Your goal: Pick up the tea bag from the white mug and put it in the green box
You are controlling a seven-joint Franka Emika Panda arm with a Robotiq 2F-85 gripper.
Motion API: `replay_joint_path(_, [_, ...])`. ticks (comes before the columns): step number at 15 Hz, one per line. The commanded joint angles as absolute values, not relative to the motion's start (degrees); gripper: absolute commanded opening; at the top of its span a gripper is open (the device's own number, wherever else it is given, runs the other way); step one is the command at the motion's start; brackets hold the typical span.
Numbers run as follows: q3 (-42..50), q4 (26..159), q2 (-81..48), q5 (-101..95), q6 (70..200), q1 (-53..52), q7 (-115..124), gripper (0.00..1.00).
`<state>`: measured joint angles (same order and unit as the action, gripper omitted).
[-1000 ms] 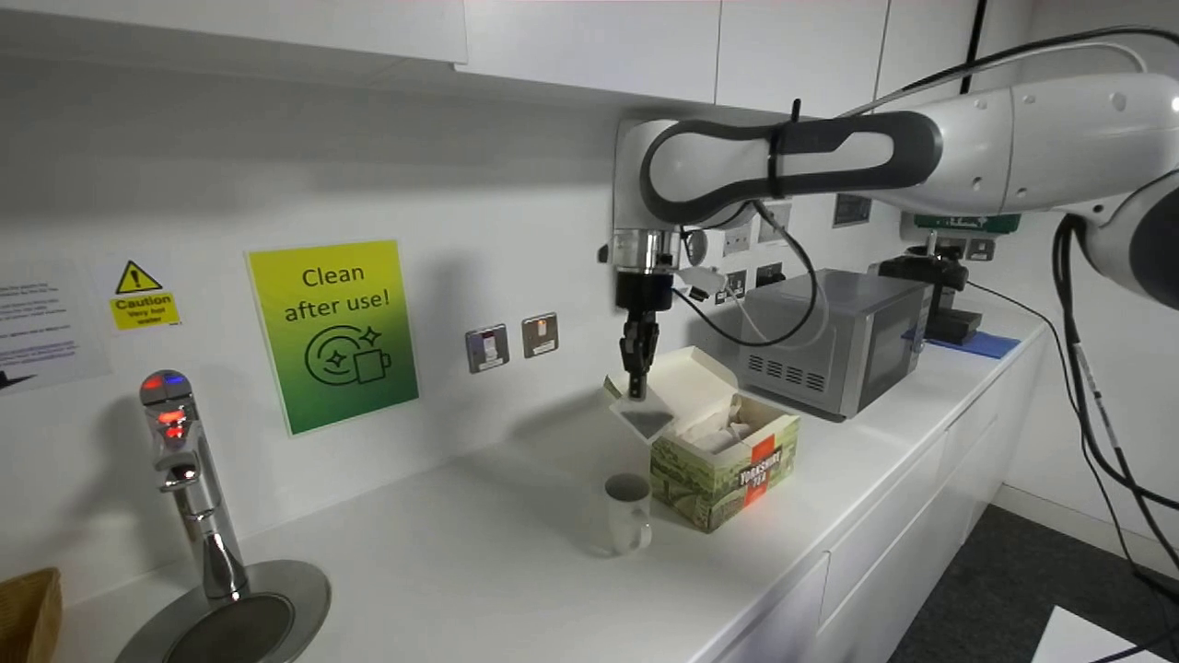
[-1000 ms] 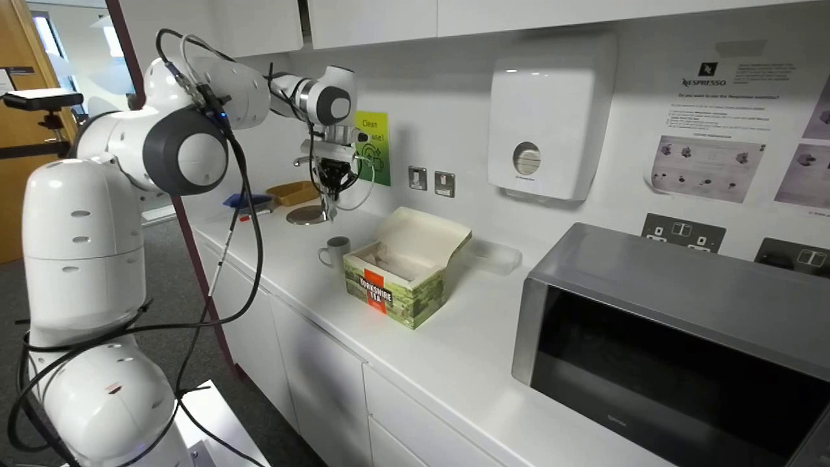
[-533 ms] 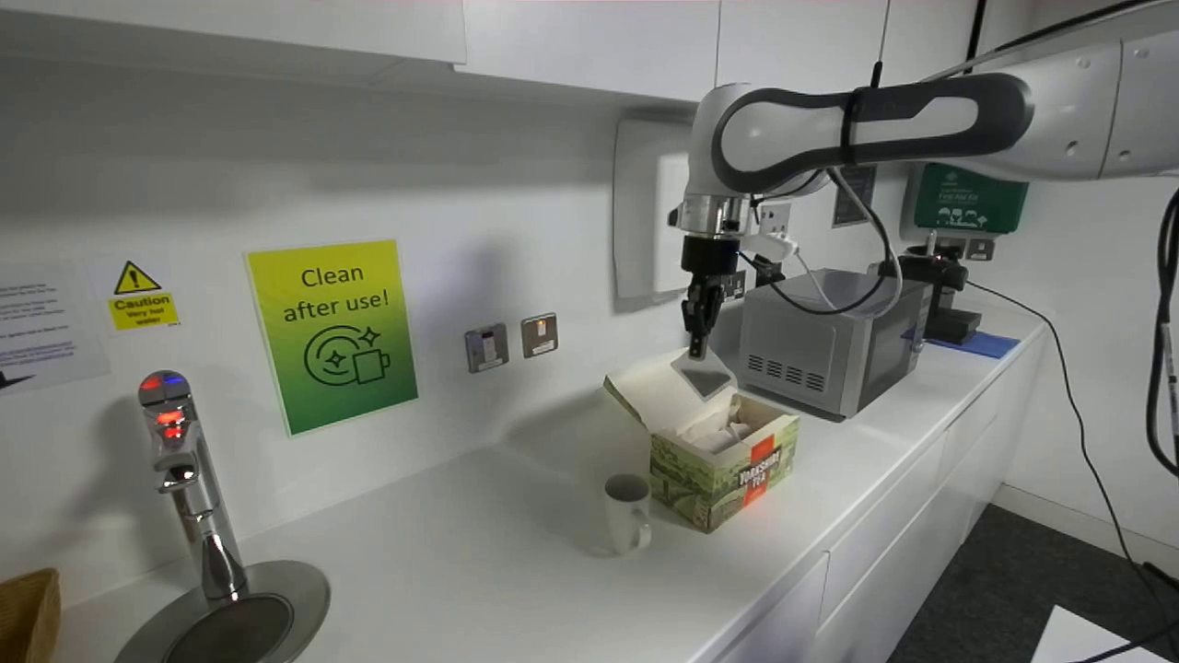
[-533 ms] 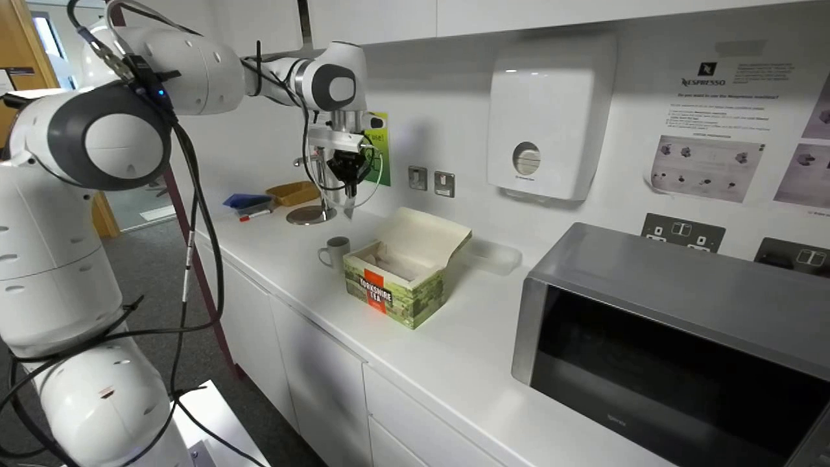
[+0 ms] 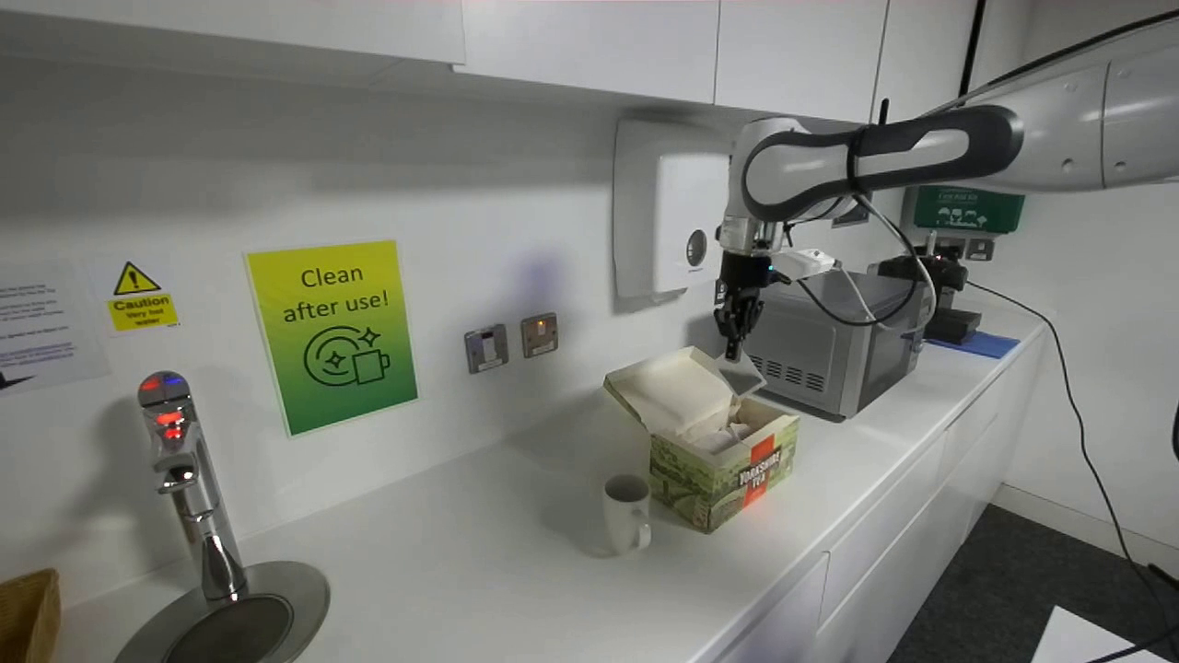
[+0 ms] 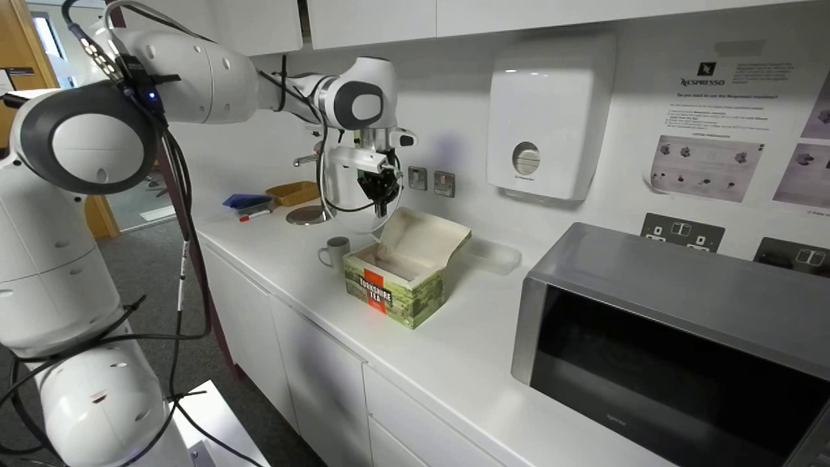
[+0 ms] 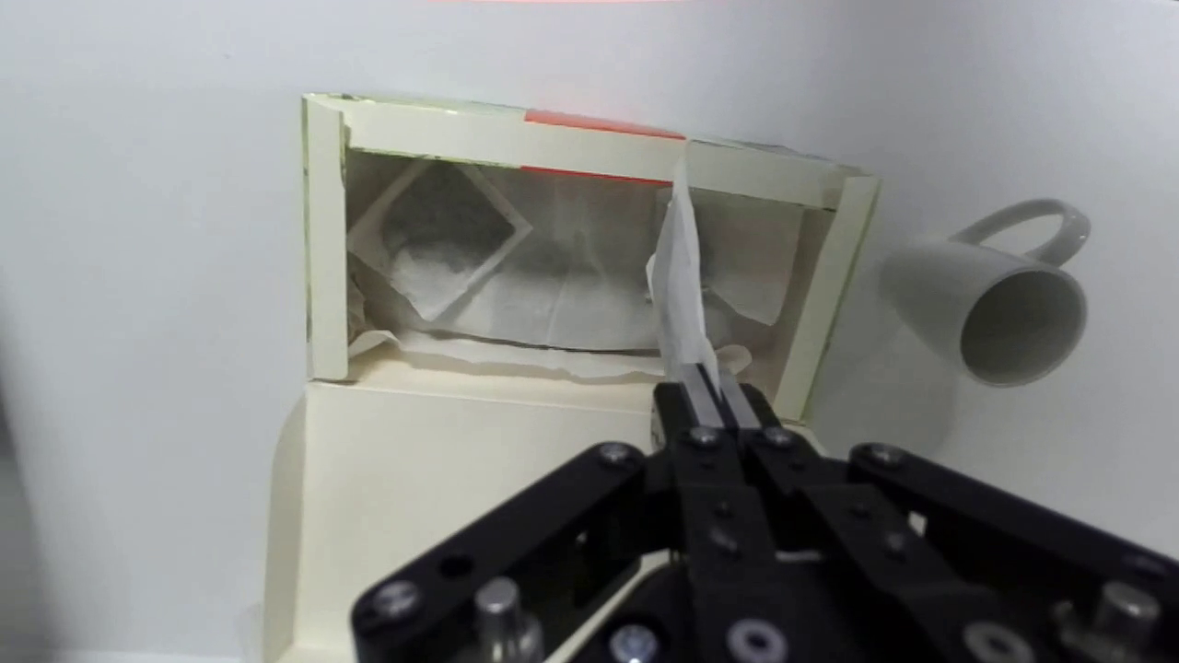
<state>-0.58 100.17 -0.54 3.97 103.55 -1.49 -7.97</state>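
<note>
Your fingers (image 7: 697,398) are closed tight on one edge of the tea bag (image 7: 680,276). In the wrist view, with the fingertips as the centre of the clock, the bag stretches to 12 o'clock, seen nearly edge-on, over the opening of the green box (image 7: 433,133). Its far end overlaps the rim in that view; whether it touches, I can't tell you.

Most of the opening lies between 10 and 11 o'clock, with other pale bags (image 7: 451,221) inside, and the raised lid (image 7: 461,497) spreads at 8. The white mug (image 7: 930,285) is at 2 o'clock, with a gap between it and the box.

In an exterior view your arm (image 5: 967,152) reaches in from 2 o'clock, fingers pointing down, and the bag hangs from them toward 5. There the mug stands upright on the counter (image 5: 442,571) at the box's 8 o'clock, while the microwave (image 5: 824,354) sits between 1 and 2. In an exterior view a clear tub (image 6: 494,256) lies beyond the lid, between the box's 2 and 3 o'clock.
</note>
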Motion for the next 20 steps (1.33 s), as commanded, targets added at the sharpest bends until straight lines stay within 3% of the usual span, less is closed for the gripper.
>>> replay_joint_path(1, [-0.6,100.6,-3.0,1.4,106.2,-1.2,-3.8,0.00])
replay_joint_path(20, [-0.6,99.4,-13.3,-1.9,106.5,-2.3,1.1,0.00])
